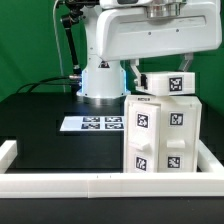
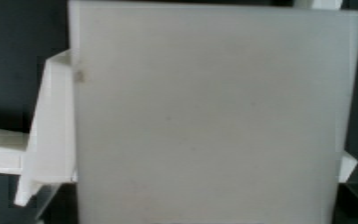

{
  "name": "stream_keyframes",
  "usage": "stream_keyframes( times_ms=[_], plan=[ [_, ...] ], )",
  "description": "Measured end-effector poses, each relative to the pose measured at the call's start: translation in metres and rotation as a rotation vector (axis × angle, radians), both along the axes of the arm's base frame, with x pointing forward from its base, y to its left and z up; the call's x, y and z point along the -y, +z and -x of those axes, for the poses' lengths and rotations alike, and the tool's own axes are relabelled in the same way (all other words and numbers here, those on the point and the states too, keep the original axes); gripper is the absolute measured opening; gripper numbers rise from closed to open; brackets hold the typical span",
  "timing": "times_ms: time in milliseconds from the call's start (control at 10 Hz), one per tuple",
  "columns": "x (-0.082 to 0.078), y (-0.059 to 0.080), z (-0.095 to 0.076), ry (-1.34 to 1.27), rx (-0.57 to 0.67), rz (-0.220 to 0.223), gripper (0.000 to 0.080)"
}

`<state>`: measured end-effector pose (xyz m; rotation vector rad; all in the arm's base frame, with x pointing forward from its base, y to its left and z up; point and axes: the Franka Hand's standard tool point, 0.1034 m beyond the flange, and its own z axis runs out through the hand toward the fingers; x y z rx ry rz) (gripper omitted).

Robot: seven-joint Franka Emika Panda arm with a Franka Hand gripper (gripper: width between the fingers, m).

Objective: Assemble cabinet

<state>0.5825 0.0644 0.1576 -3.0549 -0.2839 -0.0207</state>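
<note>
Exterior view: cabinet (image 1: 160,135) upright on black table (image 1: 40,120), at 4 o'clock in frame. Small tagged box (image 1: 168,83) sits on cabinet top, slightly tilted. Gripper (image 1: 135,73) astride box, holding it between its fingers. Marker board (image 1: 95,123) flat at cabinet's 9 o'clock. Border rail (image 1: 100,185) at 6 o'clock. Wrist view: plain white panel (image 2: 202,120) fills frame.

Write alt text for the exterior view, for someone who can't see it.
A white blocky cabinet covered in square black-and-white tags stands on a black table at the exterior view's right, a small tagged white box just above it. Behind rises the white robot arm; a flat white marker board lies beside the cabinet.
</note>
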Motion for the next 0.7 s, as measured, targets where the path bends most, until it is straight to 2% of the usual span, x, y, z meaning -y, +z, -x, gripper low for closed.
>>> stream_keyframes(
  times_ms=[500, 700],
  plan=[
    [0.0001, 0.0006, 0.0011, -0.362, -0.025, -0.004, 0.0561],
    [0.0002, -0.0006, 0.0006, -0.559, -0.031, -0.020, 0.0561]
  ],
)
